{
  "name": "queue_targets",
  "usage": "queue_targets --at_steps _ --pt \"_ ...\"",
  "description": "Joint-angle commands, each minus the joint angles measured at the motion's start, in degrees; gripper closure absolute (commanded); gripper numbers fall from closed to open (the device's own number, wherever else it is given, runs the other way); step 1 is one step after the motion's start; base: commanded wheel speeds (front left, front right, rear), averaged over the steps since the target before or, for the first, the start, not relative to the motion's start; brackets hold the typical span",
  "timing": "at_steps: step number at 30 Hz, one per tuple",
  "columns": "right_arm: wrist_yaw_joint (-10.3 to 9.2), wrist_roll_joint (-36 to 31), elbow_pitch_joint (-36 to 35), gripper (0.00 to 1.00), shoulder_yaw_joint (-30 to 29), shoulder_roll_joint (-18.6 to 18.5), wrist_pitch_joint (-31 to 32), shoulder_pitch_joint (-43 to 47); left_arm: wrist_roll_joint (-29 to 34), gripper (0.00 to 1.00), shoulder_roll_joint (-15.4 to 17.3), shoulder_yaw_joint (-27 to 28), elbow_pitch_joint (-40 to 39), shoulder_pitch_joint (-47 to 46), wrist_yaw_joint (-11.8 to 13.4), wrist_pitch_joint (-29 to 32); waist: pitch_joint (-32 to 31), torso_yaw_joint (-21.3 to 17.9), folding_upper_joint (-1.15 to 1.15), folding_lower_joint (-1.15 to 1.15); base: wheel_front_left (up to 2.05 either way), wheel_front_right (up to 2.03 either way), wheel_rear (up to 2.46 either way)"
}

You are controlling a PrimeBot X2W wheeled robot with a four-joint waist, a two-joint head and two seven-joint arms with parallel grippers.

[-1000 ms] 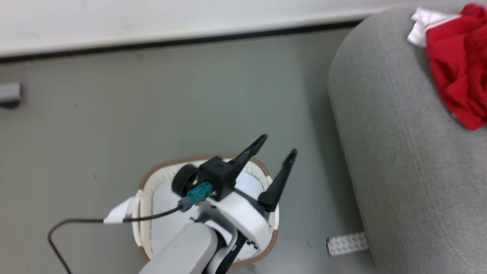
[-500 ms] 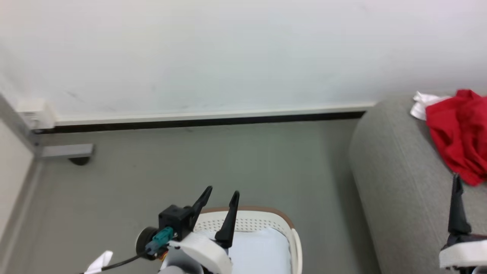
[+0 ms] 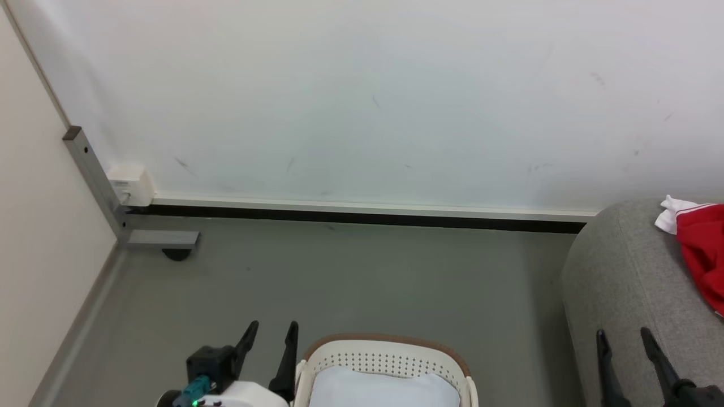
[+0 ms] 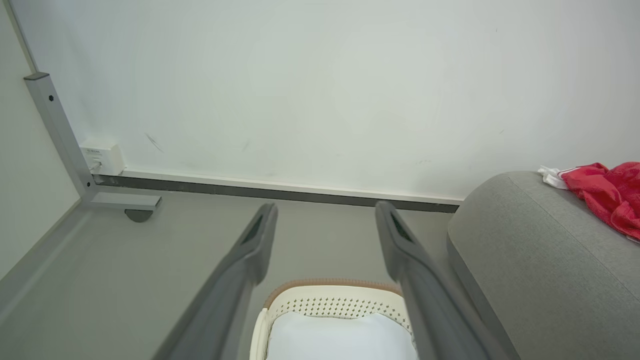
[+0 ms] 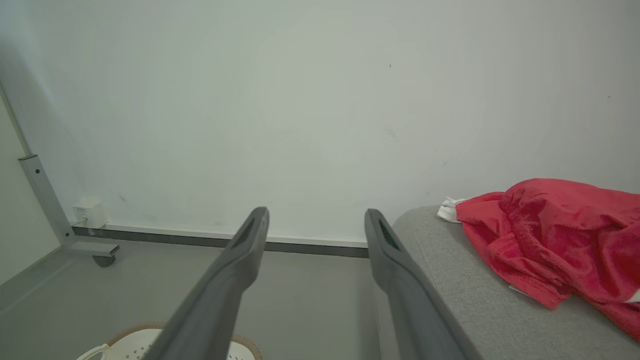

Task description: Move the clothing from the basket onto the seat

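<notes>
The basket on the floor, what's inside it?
Inside the basket lies a pale blue-white pad covering its floor. Whatever is under the pad is hidden, and the basket's near part is cut off.

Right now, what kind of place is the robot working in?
Probably a bare indoor room, perhaps a test space arranged like a home: white wall, grey floor, a grey seat with red clothing on it, and a laundry basket on the floor.

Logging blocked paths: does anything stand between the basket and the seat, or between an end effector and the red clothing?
Nothing visible does. Bare floor separates the basket from the seat, and the clothing already lies on the seat. The left end effector and right end effector are open, empty.
</notes>
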Motion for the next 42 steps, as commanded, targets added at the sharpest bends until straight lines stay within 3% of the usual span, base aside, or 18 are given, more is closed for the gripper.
queue_targets --at_steps 1,13,42 --pt "-0.14 -0.17 0.70 0.00 1.04 -0.15 0.01 1.35 1.23 0.00 0.11 1.16 -0.28 1.73 -0.38 -0.01 -0.37 -0.29 0.00 0.01 0.00 0.00 0.00" --pt "-0.14 -0.13 3.56 0.00 4.79 -0.14 0.00 3.09 6.74 0.00 -2.62 11.08 -0.45 6.58 -2.59 -0.03 -1.67 -2.55 0.00 0.01 0.00 0.00 0.00" --pt "-0.14 -0.42 5.41 0.00 5.55 -0.13 0.01 -0.47 14.70 0.00 -7.21 18.72 1.41 5.13 -8.08 -0.04 0.69 -4.22 0.00 0.01 0.00 0.00 0.00"
